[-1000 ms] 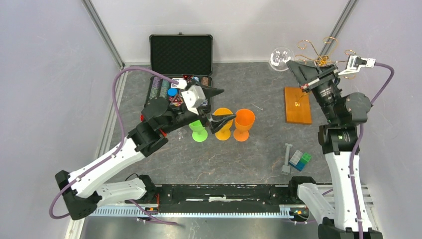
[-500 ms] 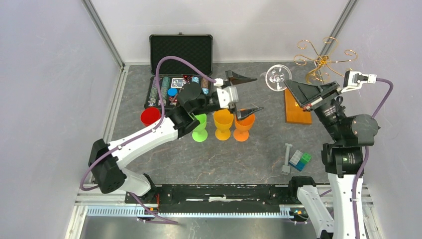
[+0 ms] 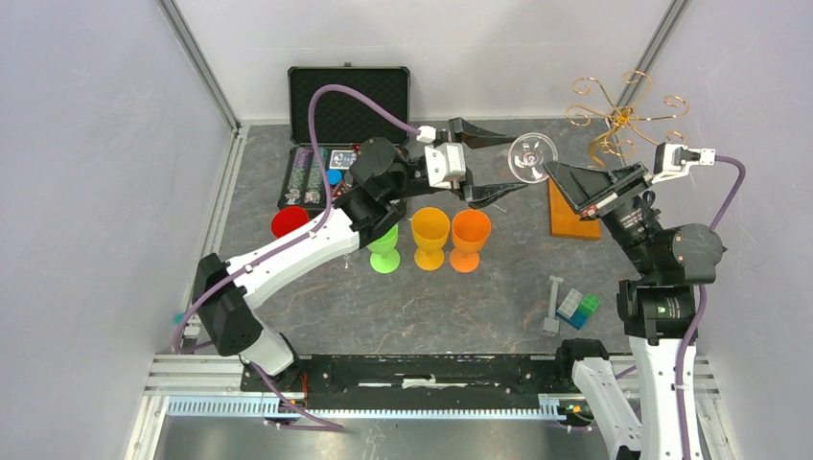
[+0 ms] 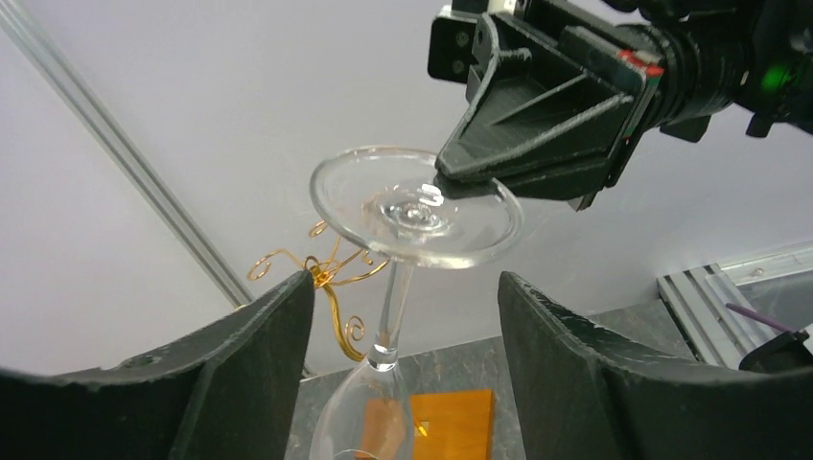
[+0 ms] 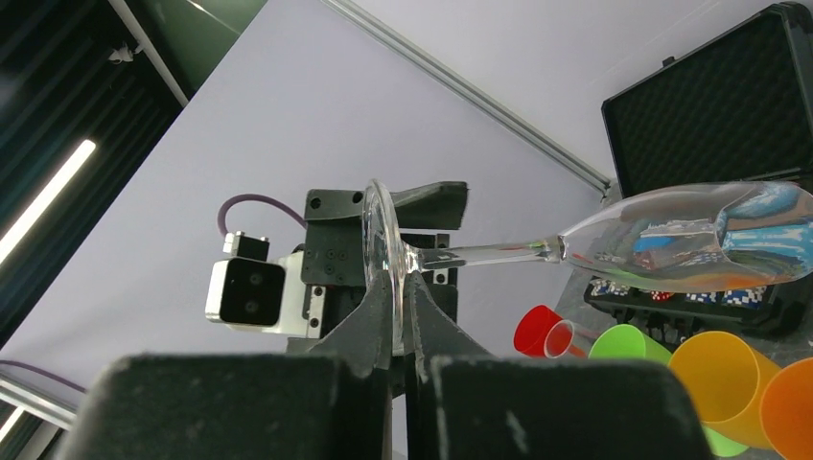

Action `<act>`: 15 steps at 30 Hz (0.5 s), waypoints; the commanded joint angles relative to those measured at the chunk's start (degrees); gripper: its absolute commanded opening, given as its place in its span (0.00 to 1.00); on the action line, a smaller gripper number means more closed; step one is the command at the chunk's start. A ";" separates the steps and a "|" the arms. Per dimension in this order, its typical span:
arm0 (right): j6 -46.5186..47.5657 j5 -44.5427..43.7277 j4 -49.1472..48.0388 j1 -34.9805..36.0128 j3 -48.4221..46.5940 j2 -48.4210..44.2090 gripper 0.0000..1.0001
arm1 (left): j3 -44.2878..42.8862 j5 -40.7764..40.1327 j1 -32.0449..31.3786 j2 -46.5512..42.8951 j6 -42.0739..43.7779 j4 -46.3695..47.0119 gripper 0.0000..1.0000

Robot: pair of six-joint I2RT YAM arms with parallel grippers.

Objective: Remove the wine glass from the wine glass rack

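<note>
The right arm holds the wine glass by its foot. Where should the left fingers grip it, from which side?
Take the wine glass by its stem, from the side opposite the right gripper. The stem is bare between foot and bowl and stands between the open left fingers; the foot is occupied.

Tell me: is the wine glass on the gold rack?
No, the right gripper holds the wine glass by its foot, off the rack.

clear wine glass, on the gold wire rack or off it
Off. The clear wine glass is held in the air by its foot in the shut right gripper, apart from the gold wire rack.
</note>
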State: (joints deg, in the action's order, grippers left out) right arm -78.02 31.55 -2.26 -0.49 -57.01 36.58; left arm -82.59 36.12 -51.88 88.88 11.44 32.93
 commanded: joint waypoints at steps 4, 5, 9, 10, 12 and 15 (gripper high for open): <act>-2.00 1.01 -3.36 0.10 -0.98 -1.53 0.00 | -4.29 4.05 -0.26 2.89 -1.56 -1.05 0.66; -2.04 1.06 -3.36 0.08 -1.02 -1.63 0.00 | -4.57 4.39 -0.41 3.15 -1.82 -1.05 0.64; -2.48 1.40 -3.36 0.07 -0.99 -2.03 0.00 | -5.37 5.00 -0.67 3.57 -2.04 -1.11 0.57; -2.59 1.50 -3.36 0.08 -0.89 -2.16 0.00 | -5.58 5.01 -0.68 3.74 -1.91 -1.34 0.53; -2.75 1.52 -3.36 0.13 -0.73 -2.30 0.00 | -6.15 5.31 -0.77 3.99 -1.90 -2.16 0.49; -3.04 1.67 -3.36 0.08 -0.34 -2.53 0.00 | -6.79 5.92 -0.81 4.36 -2.72 -2.63 0.39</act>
State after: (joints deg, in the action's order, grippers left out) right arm -79.90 32.47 -2.48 -0.49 -57.01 34.92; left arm -86.13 39.99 -52.38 92.73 10.74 30.09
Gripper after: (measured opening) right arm 0.021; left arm 0.457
